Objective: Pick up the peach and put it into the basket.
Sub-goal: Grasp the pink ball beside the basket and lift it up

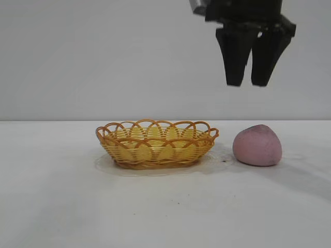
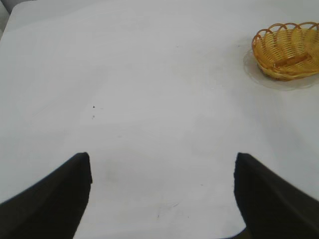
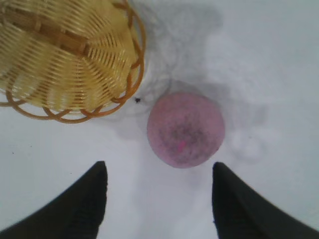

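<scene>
Two tools are up, but only your right tool (image 1: pixel 248 82) is working: it hangs empty above the peach (image 1: pixel 257 145), fingers parted. The peach sits on the bench (image 1: pixel 51 206) just beside the empty basket (image 1: pixel 156 144). You're at the approach; next, descend and straddle it. Nothing blocks the way. Your left tool (image 2: pixel 162 194) idles, spread wide.
</scene>
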